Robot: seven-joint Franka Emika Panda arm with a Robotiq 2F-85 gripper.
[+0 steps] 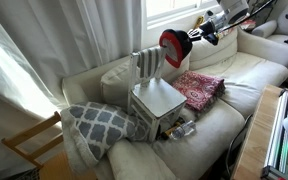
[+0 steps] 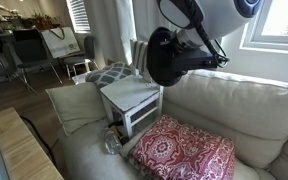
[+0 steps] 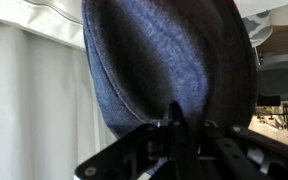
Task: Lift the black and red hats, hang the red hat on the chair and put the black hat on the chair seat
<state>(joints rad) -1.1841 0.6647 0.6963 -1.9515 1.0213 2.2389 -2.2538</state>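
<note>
The hand (image 3: 174,128) is pressed together on the crown of the red hat (image 1: 171,46), pinching it and holding it in the air near the top of the chair (image 1: 154,95), by its slatted back. A red patterned cloth (image 1: 196,88) lies just beside the chair, with a grey patterned pillow (image 1: 99,122) on its opposite side.
</note>
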